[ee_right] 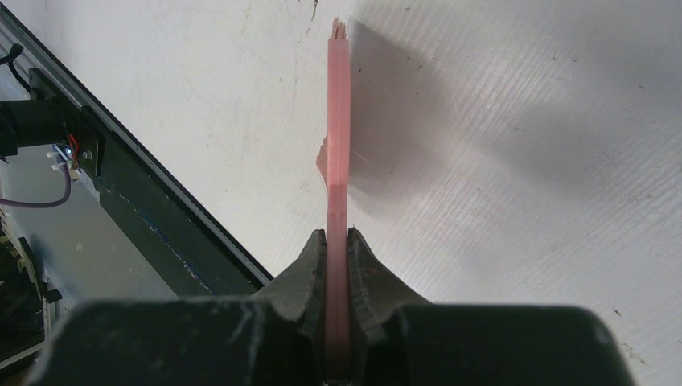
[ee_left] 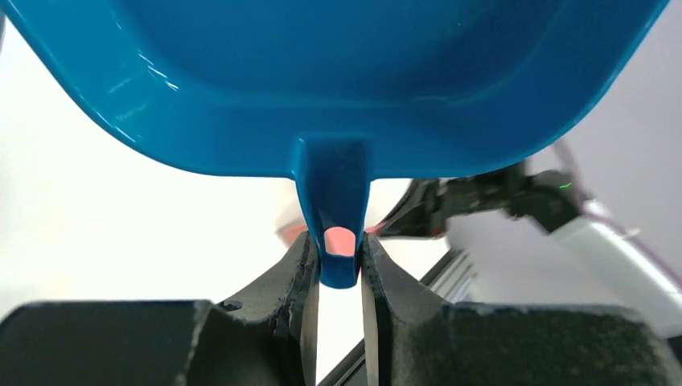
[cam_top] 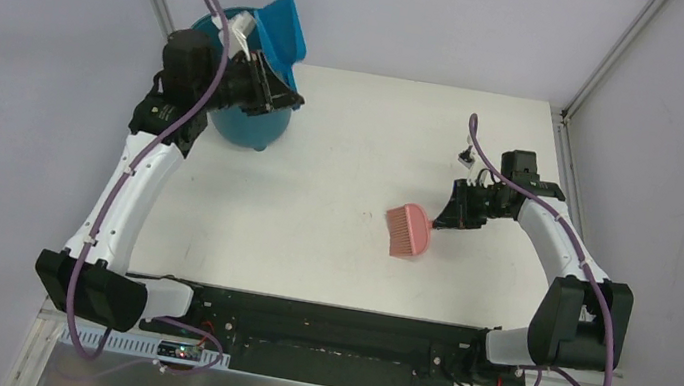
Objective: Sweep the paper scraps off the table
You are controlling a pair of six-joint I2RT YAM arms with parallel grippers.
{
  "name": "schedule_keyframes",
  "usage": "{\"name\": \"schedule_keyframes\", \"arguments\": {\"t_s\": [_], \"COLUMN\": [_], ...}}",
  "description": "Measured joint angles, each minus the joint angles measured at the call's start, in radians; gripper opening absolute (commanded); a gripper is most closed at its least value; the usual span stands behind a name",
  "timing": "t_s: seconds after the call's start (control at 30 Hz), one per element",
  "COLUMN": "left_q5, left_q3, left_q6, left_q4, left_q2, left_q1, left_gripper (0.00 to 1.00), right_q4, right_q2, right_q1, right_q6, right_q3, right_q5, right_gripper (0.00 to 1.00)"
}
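One broad white table (cam_top: 318, 190) fills the middle of the overhead view, its black strip (cam_top: 330, 318) running along the near edge where both arm bases are bolted. Its surface also shows as scuffed white sheet in the right wrist view (ee_right: 523, 201). On the right half, somewhat nearer than centre, is a pink brush (cam_top: 408, 231) with its fan-shaped head pointing toward the near left. The right gripper (cam_top: 441, 217) is clamped on the brush's handle end. From the wrist the brush (ee_right: 338, 121) is seen edge-on as a thin pink blade with both fingers of the right gripper (ee_right: 338, 241) pressed flat against its sides. The brush casts a soft shadow on the table just beside it, and whether the bristles touch the surface cannot be told. At the far left corner stands a teal round bin (cam_top: 247, 124). Above its rim a blue dustpan (cam_top: 285, 29) is tipped up steeply, held by the left gripper (cam_top: 281, 96). In the left wrist view the dustpan (ee_left: 338, 80) fills the top of the picture, and its short looped handle is pinched between the fingers of the left gripper (ee_left: 339, 269). The bin's inside is hidden by the arm and the dustpan.
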Motion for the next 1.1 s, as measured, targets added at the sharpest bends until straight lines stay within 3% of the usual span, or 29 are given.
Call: {"name": "schedule_keyframes", "arguments": {"t_s": [0.37, 0.67, 1.1], "left_q5": [-0.241, -0.359, -0.599], "left_q3": [-0.082, -0.159, -0.161], "left_q6": [0.346, 0.452, 0.536], "left_q4": [-0.51, -0.694, -0.742], "left_q2": [-0.007, -0.006, 0.319], "left_q1": [-0.166, -0.358, -0.494], "left_gripper": [0.0, 0.0, 0.0], "right_q4": [0.0, -0.003, -0.157], "right_q2": [0.004, -0.013, 0.187], "right_q1": [0.0, -0.035, -0.115], "right_q6": [0.001, 0.006, -0.022], "right_q3": [0.0, 0.005, 0.087], "right_q5": [0.002, -0.002, -0.269], "right_gripper": [0.0, 0.0, 0.0]}}
